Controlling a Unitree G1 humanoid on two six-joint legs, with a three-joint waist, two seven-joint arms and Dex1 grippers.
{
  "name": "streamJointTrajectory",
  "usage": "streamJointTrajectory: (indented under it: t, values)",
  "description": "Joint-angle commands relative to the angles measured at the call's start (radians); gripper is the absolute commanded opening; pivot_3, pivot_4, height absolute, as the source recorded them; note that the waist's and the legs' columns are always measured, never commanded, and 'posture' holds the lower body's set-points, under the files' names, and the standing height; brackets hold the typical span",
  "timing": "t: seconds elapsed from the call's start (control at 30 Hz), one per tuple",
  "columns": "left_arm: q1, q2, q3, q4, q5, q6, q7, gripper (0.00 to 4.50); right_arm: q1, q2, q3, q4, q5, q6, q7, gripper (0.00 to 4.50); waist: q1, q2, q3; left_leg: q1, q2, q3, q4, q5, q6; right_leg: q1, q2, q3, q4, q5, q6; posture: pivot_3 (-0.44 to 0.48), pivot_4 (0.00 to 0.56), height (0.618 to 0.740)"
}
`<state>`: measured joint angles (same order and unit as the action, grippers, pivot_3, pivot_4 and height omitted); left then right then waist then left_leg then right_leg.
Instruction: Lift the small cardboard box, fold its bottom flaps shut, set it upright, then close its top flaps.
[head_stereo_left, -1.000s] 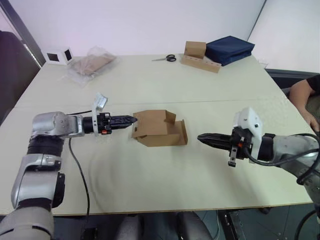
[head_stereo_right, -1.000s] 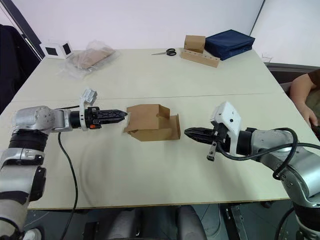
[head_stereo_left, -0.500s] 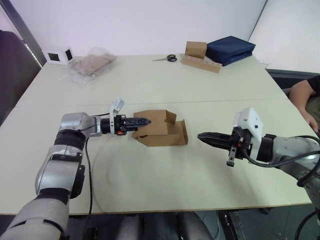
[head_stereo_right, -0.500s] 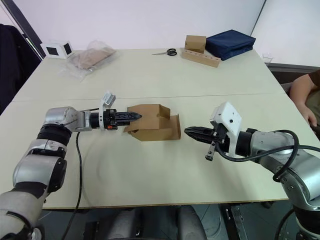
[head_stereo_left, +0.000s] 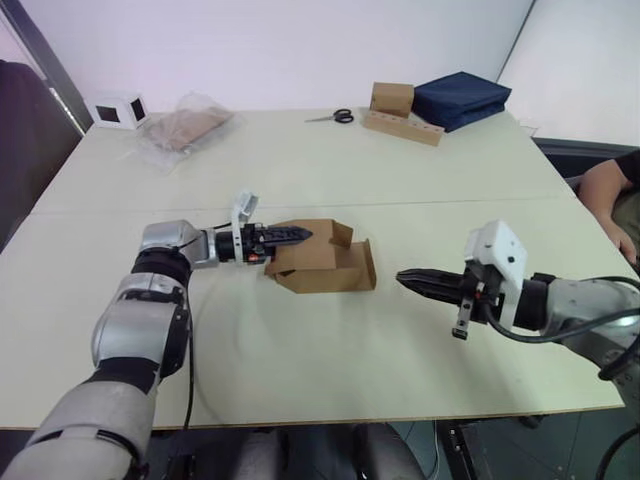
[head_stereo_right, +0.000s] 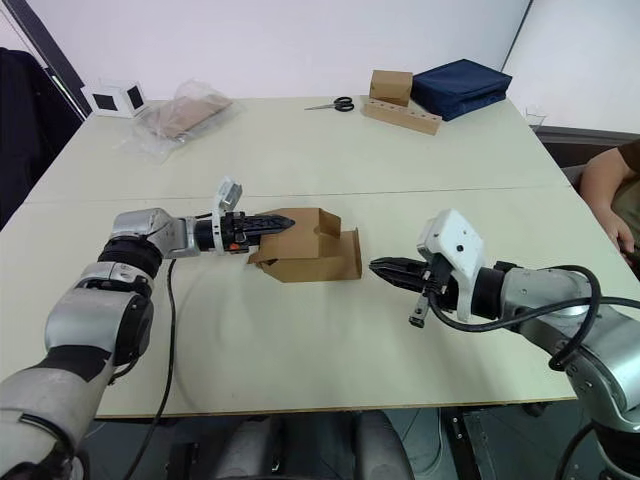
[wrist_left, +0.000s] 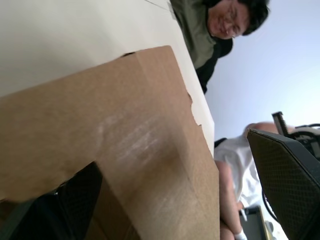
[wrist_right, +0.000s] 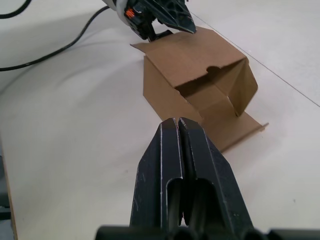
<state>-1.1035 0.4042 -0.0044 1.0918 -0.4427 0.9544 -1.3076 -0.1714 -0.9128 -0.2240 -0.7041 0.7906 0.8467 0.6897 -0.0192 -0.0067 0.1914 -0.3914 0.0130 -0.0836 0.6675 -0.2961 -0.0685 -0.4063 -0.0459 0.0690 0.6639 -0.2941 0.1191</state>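
My right gripper (head_stereo_right: 378, 266): lower right of the head view, low over the table (head_stereo_right: 300, 350), fingers pressed together with no gap, holding nothing, pointing at the box from well apart.
Small cardboard box (head_stereo_right: 305, 250): centre of the head view, lying on the table between my two grippers; its open mouth faces my right gripper, and the right wrist view shows nothing inside but folded cardboard panels.
Flaps (wrist_right: 227, 131): one lies flat on the table at the mouth's edge, another stands bent at the side; which are top and which bottom I cannot tell.
My left gripper (head_stereo_left: 300, 235): centre left of the head view, reaching level across the box's upper panel; in the left wrist view its fingers (wrist_left: 287, 185) stand well apart, one at each side of the cardboard edge.
Bag (head_stereo_right: 180, 115): clear plastic, upper left of the head view, brown cardboard pieces inside.
White cube (head_stereo_right: 110, 98): far upper left corner.
Scissors (head_stereo_right: 335, 104): top centre.
Second cardboard box (head_stereo_right: 390, 88): top, right of centre, standing on a long cardboard strip.
Blue fabric bundle (head_stereo_right: 462, 88): upper right.
Person's arm (head_stereo_right: 600, 195): right edge of the head view.
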Motion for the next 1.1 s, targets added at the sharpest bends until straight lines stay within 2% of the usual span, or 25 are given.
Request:
streamJointTrajectory:
  t: [0.03,0.2,0.23,0.37,0.4,0.47,0.5,0.6,0.63,0.73,0.87,0.97,1.1]
  values:
    - [-0.024,-0.006,0.008,-0.005,0.020,-0.001,-0.035,4.46,0.001,-0.011,-0.035,-0.034,0.003,-0.011,-0.008,0.00,0.000,0.000,0.000,0.000,0.000,0.000,0.000,0.000,0.000,0.000,0.000,0.000,0.000,0.000,0.000,0.000,0.150,0.740]
    - [-0.022,-0.014,0.016,-0.003,0.037,-0.001,-0.049,4.46,0.004,-0.015,-0.031,-0.039,-0.001,-0.012,-0.015,0.00,0.000,0.000,0.000,0.000,0.000,0.000,0.000,0.000,0.000,0.000,0.000,0.000,0.000,0.000,0.000,0.000,0.150,0.740]
    - [-0.024,-0.016,0.020,-0.001,0.039,-0.002,-0.048,4.22,0.003,-0.018,-0.031,-0.036,-0.004,-0.013,-0.013,0.00,0.000,0.000,0.000,0.000,0.000,0.000,0.000,0.000,0.000,0.000,0.000,0.000,0.000,0.000,0.000,0.000,0.150,0.740]
    - [-0.029,-0.014,0.031,0.007,0.045,-0.004,-0.044,2.97,0.002,-0.022,-0.029,-0.033,-0.006,-0.014,-0.014,0.00,0.000,0.000,0.000,0.000,0.000,0.000,0.000,0.000,0.000,0.000,0.000,0.000,0.000,0.000,0.000,0.000,0.150,0.740]
    - [-0.029,-0.009,0.033,0.007,0.046,-0.003,-0.045,2.44,0.003,-0.021,-0.028,-0.035,-0.005,-0.014,-0.017,0.00,0.000,0.000,0.000,0.000,0.000,0.000,0.000,0.000,0.000,0.000,0.000,0.000,0.000,0.000,0.000,0.000,0.150,0.740]
    - [-0.029,-0.003,0.038,0.007,0.048,0.000,-0.048,1.84,0.005,-0.018,-0.026,-0.037,-0.005,-0.014,-0.021,0.00,0.000,0.000,0.000,0.000,0.000,0.000,0.000,0.000,0.000,0.000,0.000,0.000,0.000,0.000,0.000,0.000,0.150,0.740]
    - [-0.030,0.002,0.041,0.006,0.048,0.005,-0.051,1.28,0.004,-0.016,-0.023,-0.038,-0.007,-0.015,-0.024,0.00,0.000,0.000,0.000,0.000,0.000,0.000,0.000,0.000,0.000,0.000,0.000,0.000,0.000,0.000,0.000,0.000,0.150,0.740]
    - [-0.033,0.008,0.049,0.004,0.047,0.013,-0.052,0.15,0.001,-0.010,-0.016,-0.037,-0.008,-0.016,-0.033,0.00,0.000,0.000,0.000,0.000,0.000,0.000,0.000,0.000,0.000,0.000,0.000,0.000,0.000,0.000,0.000,0.000,0.150,0.740]
    - [-0.034,0.010,0.050,0.004,0.047,0.015,-0.052,0.02,0.000,-0.008,-0.012,-0.036,-0.009,-0.017,-0.035,0.00,0.000,0.000,0.000,0.000,0.000,0.000,0.000,0.000,0.000,0.000,0.000,0.000,0.000,0.000,0.000,0.000,0.150,0.740]
    - [-0.037,0.020,0.045,-0.018,0.049,0.036,-0.061,0.02,-0.003,-0.010,0.002,-0.028,-0.024,-0.025,-0.035,0.00,0.000,0.000,0.000,0.000,0.000,0.000,0.000,0.000,0.000,0.000,0.000,0.000,0.000,0.000,0.000,0.000,0.150,0.740]
    - [-0.036,0.044,0.061,-0.130,0.009,0.081,-0.075,0.02,-0.017,-0.007,0.007,-0.020,-0.025,-0.029,-0.031,0.00,-0.001,0.000,0.000,0.000,0.000,0.000,0.000,0.000,0.000,0.000,0.000,0.000,0.000,0.000,0.000,0.000,0.150,0.740]
    - [0.055,0.051,0.125,-0.423,-0.083,0.039,-0.078,0.02,-0.029,0.018,0.002,-0.007,-0.017,-0.035,-0.047,0.00,-0.001,0.000,0.000,0.000,0.000,0.000,0.000,0.000,0.000,0.000,0.000,0.000,0.001,0.000,0.000,0.000,0.150,0.740]
    - [0.180,0.052,0.158,-0.772,-0.177,0.073,-0.031,0.02,-0.088,0.076,-0.021,0.036,0.011,-0.028,-0.095,0.00,-0.002,0.000,0.000,0.000,0.001,0.000,0.000,0.001,-0.003,-0.001,-0.001,0.001,0.001,0.000,0.000,0.000,0.150,0.740]
